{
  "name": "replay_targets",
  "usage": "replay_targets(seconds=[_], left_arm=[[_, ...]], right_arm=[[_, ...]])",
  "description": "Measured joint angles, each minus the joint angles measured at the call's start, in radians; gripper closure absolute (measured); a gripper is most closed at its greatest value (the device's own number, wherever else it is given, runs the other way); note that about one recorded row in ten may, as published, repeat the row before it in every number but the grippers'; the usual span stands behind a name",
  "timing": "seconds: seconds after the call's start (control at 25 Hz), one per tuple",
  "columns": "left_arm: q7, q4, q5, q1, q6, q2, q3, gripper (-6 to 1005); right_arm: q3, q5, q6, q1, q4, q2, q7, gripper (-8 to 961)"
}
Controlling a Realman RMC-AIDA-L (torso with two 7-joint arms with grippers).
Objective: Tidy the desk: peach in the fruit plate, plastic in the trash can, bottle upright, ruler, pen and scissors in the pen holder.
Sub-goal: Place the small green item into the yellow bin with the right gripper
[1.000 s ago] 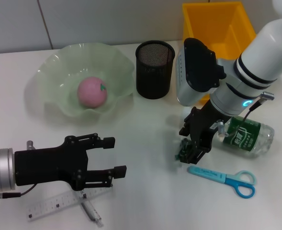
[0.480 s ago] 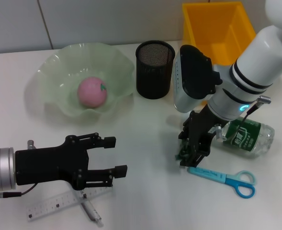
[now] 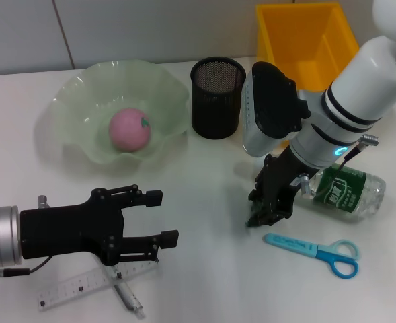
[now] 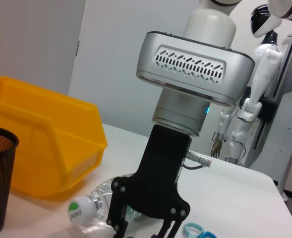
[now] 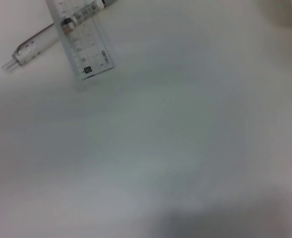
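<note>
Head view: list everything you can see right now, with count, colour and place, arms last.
peach: 1, pink, in the plate
plate: 1, pale green, far left of desk
pen holder: 1, black mesh, far centre
bin: 1, yellow, far right
bottle: 1, clear with green label, lying on its side, right
scissors: 1, blue, near right
ruler: 1, clear, near left, crossing the pen
pen: 1, clear, near left
left gripper: black, open, above ruler and pen
right gripper: black, low beside the bottle's cap end
</note>
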Motion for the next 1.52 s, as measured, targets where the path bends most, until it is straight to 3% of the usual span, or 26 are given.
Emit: replay_targets(seconds=[0.12,0.4,0.68,0.84,1.24,1.52], left_arm=[[0.0,-0.001,0.0,-0.001,0.0,0.001,-0.002,199],[-0.001,-0.002,0.0,-0.003,0.002,0.002,-0.009,199],[-0.002,-0.004,-0.001,-0.003,0.002,0.007,-0.009,199],[-0.002,-0.004,-0.001,-0.003,0.002,0.005,-0.009,199],[-0.002,-0.005,0.0,-0.004,0.002,-0.001,-0.009,199],[-0.004,-0.005,-0.001,-0.004,0.004,-0.003,-0.009,199]], right_arm=[[0.0,0.001,-0.008,0.001,-0.006,0.0,0.004,538],[0.012,0.004,-0.041,0.001,-0.029,-0.001,0.012,567],[0.152,0.049,-0.18,-0.037,-0.223,-0.004,0.042,628],[0.236,0.053,-0.194,-0.065,-0.347,-0.006,0.101,668],[0.509,0.05,-0.073,-0.085,-0.45,-0.021,0.199,692],[0.548,-0.036,0.08,-0.083,-0.376,-0.034,0.262,689]])
